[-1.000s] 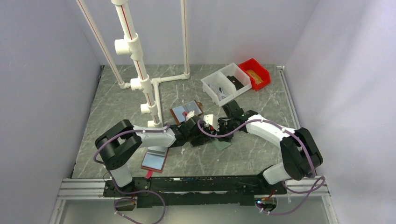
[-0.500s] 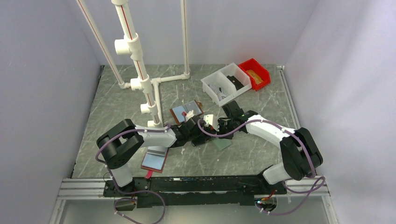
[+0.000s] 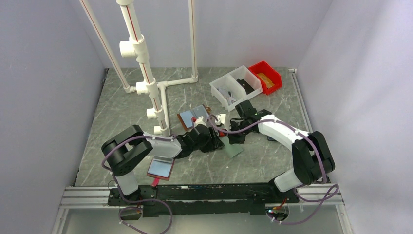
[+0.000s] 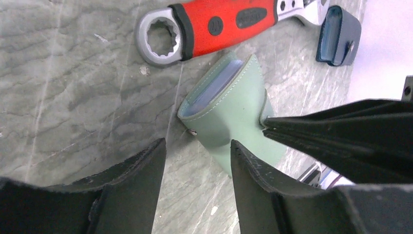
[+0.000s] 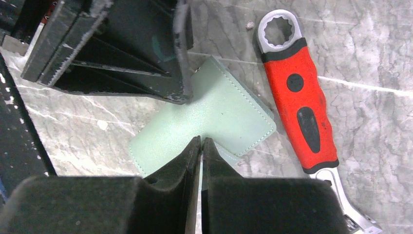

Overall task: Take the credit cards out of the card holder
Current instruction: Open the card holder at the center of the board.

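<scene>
The mint-green card holder [image 4: 229,105] lies folded on the marble table, also seen in the right wrist view [image 5: 214,117] and small in the top view [image 3: 234,149]. One of its edges rises off the table. My right gripper [image 5: 200,142] is shut on that edge, and its black fingers [image 4: 341,134] pinch it at the right of the left wrist view. My left gripper [image 4: 196,146] hovers open just short of the holder's near corner, nothing between its fingers. In the right wrist view one left fingertip [image 5: 181,90] reaches the holder's far edge. The credit cards are hidden.
A red-handled wrench [image 5: 299,92] lies right beside the holder. A brown-edged folder [image 3: 195,116] sits behind the grippers and a maroon-edged one [image 3: 161,167] near the left arm. A white bin [image 3: 234,87], a red bin [image 3: 265,76] and a PVC pipe frame [image 3: 146,83] stand at the back.
My right gripper has closed onto the holder's edge and its arm has shifted slightly back. My left gripper has narrowed a little and crept right toward the holder.
</scene>
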Controlling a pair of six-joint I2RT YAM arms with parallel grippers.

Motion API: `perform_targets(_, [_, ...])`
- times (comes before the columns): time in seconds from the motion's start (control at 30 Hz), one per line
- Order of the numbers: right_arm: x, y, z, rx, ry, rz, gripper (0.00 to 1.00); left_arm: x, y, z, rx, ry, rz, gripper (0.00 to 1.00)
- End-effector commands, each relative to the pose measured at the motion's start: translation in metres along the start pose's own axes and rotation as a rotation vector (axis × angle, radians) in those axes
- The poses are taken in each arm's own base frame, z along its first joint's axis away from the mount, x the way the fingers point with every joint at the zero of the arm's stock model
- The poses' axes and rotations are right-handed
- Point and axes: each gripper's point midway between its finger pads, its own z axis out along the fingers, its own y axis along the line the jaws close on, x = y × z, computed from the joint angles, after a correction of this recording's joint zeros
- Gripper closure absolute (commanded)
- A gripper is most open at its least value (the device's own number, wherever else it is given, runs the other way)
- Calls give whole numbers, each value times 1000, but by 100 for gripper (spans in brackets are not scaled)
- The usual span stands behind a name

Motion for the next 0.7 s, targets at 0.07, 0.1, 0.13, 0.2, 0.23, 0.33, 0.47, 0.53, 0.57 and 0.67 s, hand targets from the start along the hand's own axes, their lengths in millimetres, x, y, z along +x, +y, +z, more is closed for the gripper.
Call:
perform_targets(0.07, [-26,7,-13,-77,-103,60,100,8,-13,1,160,8,121,44])
perform_targets(0.1, [-28,8,-14,-87,-114,65,100,9,-15,1,170,10,123,43])
perform_targets(0.13, [-29,9,-15,-96,-124,68,100,9,-16,1,177,12,120,42])
perform_targets(0.2, [-33,12,-16,-111,-139,72,100,10,-21,-1,212,11,127,40])
perform_targets(0.23, [-34,13,-17,-120,-147,75,100,9,-23,-2,224,5,128,39])
perform_targets(0.33, [-38,18,-17,-153,-168,91,100,9,-17,-1,190,8,129,39])
perform_targets(0.47, [-38,15,-16,-149,-164,106,100,17,3,8,58,65,115,44])
perform_targets(0.53, [-37,11,-15,-131,-153,124,100,24,13,16,-7,110,107,52])
perform_targets(0.57, [-36,9,-15,-120,-150,130,100,28,17,19,-28,130,100,54])
perform_targets(0.67, [-33,2,-16,-85,-145,154,100,36,32,25,-70,160,84,58])
